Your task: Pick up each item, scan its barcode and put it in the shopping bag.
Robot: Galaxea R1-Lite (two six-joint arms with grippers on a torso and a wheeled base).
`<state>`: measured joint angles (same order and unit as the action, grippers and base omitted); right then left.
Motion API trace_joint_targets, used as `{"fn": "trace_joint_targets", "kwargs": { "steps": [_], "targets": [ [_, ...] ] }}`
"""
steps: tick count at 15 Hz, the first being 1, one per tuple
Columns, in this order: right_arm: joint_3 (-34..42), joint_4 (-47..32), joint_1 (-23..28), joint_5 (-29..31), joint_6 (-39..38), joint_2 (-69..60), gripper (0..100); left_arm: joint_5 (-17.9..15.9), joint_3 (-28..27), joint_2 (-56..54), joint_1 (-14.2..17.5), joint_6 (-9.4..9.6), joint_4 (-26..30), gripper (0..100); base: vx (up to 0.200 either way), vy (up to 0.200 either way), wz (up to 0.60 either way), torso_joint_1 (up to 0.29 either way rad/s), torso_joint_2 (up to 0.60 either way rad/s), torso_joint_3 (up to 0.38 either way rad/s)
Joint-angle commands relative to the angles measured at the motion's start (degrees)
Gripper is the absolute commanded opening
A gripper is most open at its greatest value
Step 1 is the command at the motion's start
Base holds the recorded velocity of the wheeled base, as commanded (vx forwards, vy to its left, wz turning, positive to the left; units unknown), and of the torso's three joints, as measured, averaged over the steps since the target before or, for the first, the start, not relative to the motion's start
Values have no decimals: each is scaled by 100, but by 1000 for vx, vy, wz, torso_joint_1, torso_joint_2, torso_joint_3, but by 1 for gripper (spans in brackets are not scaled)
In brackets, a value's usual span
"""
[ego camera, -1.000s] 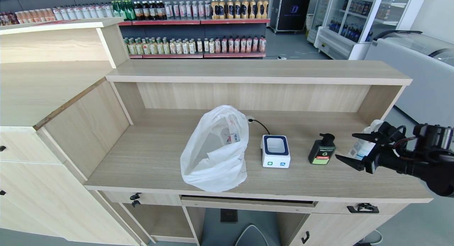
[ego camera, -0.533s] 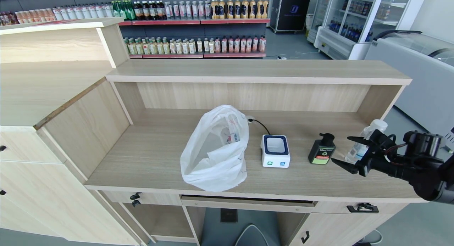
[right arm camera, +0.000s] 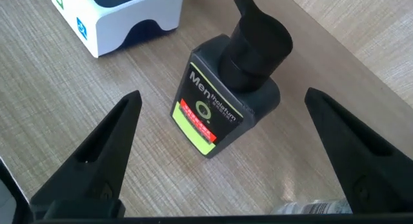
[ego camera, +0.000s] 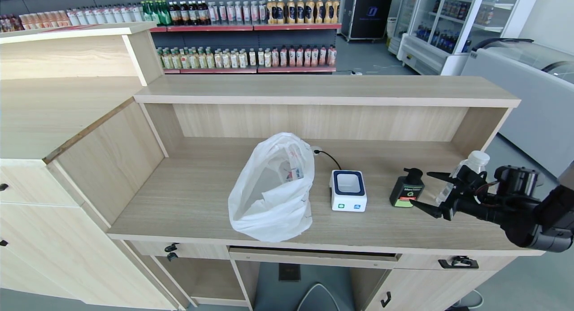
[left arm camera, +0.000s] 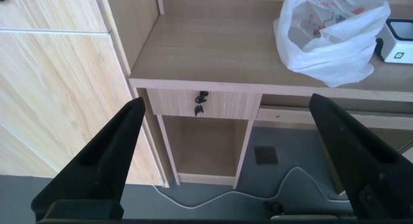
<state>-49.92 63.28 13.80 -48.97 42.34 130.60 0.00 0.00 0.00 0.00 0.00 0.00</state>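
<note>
Hovering over the light wood tabletop (ego camera: 202, 199) at its right end, right tool (ego camera: 420, 188) spread wide, holding nothing, fingertips just beside the dark grey pump bottle (right arm camera: 222, 114). Bottle upright: black pump head, label with red and lime-green bands. It stands right of the white box scanner (ego camera: 348, 191). White plastic shopping bag (ego camera: 273, 190) left of scanner. Left tool (left arm camera: 226, 101) wide, empty, off the front left corner.

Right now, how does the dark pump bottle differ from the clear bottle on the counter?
The dark pump bottle is opaque and squat with a black pump head; the clear bottle is see-through, taller and white-capped. The pump bottle shows whole by the open right gripper; the clear bottle is partly hidden behind it. Both sit on the counter.
</note>
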Motion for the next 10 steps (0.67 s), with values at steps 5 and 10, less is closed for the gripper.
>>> {"fn": "trace_joint_targets", "kwargs": {
  "steps": [5,10],
  "targets": [
    [-703,-167,-106,-16,-41,554,100,0,0,0,0,0,0,100,0,0,0,0,0,0],
    [-1134,-527,-316,-34,-85,809,100,0,0,0,0,0,0,100,0,0,0,0,0,0]
  ]
}}
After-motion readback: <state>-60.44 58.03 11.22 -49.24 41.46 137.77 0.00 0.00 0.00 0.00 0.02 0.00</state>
